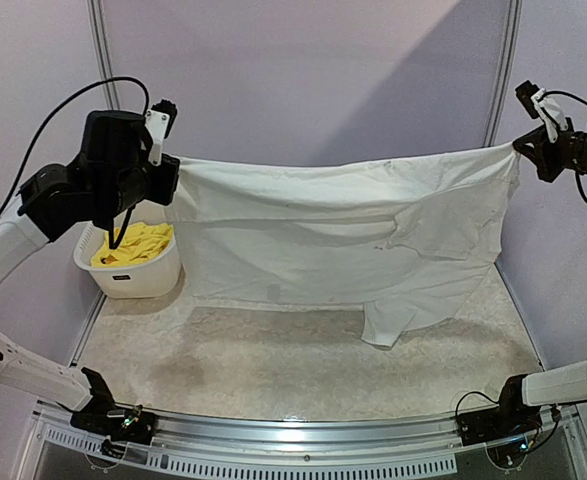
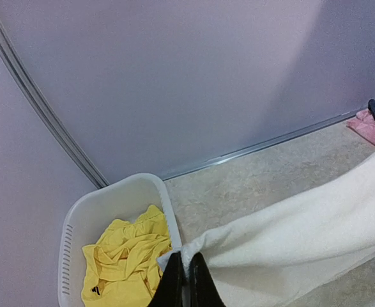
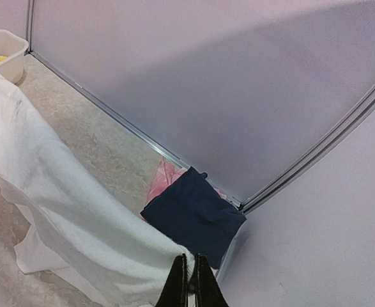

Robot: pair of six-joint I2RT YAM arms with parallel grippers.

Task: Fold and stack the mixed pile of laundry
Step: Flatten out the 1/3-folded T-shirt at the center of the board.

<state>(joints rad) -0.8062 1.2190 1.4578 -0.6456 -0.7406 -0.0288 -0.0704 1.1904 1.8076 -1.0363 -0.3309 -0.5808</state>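
A large white T-shirt (image 1: 343, 225) hangs stretched between both arms above the table, its lower part and one sleeve drooping clear of the tabletop. My left gripper (image 1: 165, 185) is shut on its left corner; in the left wrist view the left gripper (image 2: 187, 272) pinches the white T-shirt (image 2: 289, 236). High at the right, my right gripper (image 1: 525, 148) is shut on the other corner, and the right wrist view has the right gripper (image 3: 188, 272) clamping the white T-shirt (image 3: 66, 204). Yellow shorts (image 1: 133, 245) lie crumpled in the basket; the yellow shorts (image 2: 120, 265) carry a small black label.
A white plastic basket (image 1: 138, 280) stands at the table's back left, below my left arm. A folded navy cloth (image 3: 193, 214) lies on a pink cloth (image 3: 158, 182) in the back right corner. Pale lavender walls close the back and sides.
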